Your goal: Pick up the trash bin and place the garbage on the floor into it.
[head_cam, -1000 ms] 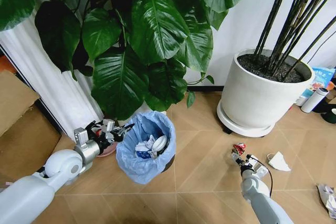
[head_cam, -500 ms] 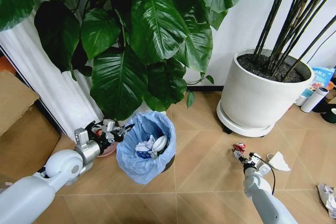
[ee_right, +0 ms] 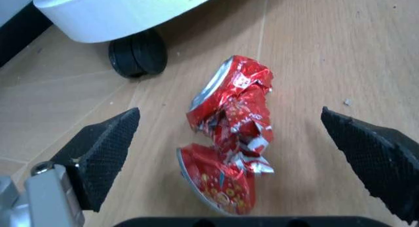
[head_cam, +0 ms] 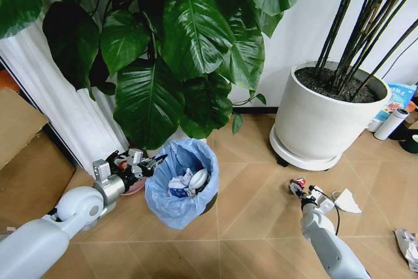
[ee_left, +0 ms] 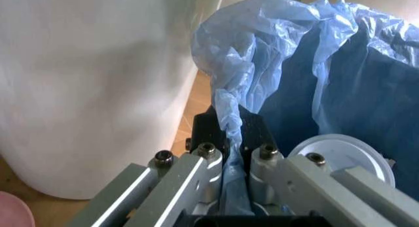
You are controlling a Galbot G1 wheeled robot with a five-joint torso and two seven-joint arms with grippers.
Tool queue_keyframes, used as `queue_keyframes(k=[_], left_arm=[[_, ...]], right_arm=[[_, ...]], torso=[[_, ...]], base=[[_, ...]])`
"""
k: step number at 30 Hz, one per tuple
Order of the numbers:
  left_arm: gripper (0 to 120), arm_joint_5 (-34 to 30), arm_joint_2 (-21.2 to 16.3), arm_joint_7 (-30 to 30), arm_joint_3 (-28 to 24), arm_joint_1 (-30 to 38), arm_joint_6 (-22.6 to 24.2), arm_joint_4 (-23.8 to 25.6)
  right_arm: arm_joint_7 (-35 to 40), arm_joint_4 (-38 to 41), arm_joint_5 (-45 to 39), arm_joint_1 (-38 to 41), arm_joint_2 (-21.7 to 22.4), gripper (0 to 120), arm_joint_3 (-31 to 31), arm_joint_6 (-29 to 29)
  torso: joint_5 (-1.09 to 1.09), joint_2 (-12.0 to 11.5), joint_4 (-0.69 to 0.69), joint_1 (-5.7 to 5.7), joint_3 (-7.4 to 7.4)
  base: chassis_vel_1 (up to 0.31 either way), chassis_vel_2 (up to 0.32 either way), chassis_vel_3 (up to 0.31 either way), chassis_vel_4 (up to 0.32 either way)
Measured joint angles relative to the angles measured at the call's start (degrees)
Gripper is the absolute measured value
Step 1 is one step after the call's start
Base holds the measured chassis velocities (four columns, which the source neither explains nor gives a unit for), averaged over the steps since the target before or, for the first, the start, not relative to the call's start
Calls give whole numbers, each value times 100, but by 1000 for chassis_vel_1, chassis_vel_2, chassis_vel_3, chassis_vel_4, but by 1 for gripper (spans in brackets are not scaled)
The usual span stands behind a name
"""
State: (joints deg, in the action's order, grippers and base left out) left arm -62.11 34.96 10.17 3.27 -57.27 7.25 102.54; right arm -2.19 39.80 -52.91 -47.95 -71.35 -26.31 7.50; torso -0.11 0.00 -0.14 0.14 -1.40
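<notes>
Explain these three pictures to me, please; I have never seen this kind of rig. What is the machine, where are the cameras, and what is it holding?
This is a wheeled robot with two arms. One picture looks down from its head; the other two come from cameras on its wrists.

The left pincer is shut on the crinkly light-blue bag lining the small round black trash bin, which stands on the tan chevron-plank floor and already holds some litter.

The right pincer is open, its black fingers either side of a crushed red can lying on the floor beside a large white plant pot. More scraps, including a crumpled white paper wad, lie nearby.
</notes>
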Motion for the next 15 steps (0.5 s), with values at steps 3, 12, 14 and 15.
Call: queue_keyframes(k=[3, 12, 14, 15], left_arm=[[0, 0, 13, 0, -19, 13, 0, -12], [0, -2, 31, 3, -49, 49, -2, -55], [0, -2, 33, 4, -50, 49, -2, -58], [0, -2, 36, 4, -51, 49, -2, -60]], right_arm=[[-3, -98, -6, 91, -27, 100, -4, -7], [64, -360, -217, 394, -109, 100, -1, -143], [74, -386, -244, 423, -113, 100, -2, -159], [90, -409, -273, 449, -114, 100, -4, -183]], torso=[[-1, 0, -1, 0, 0], [0, 0, 0, 0, 0], [0, 0, 0, 0, 0], [0, 0, 0, 0, 0]], base=[[0, 0, 0, 0], [0, 0, 0, 0], [0, 0, 0, 0], [0, 0, 0, 0]])
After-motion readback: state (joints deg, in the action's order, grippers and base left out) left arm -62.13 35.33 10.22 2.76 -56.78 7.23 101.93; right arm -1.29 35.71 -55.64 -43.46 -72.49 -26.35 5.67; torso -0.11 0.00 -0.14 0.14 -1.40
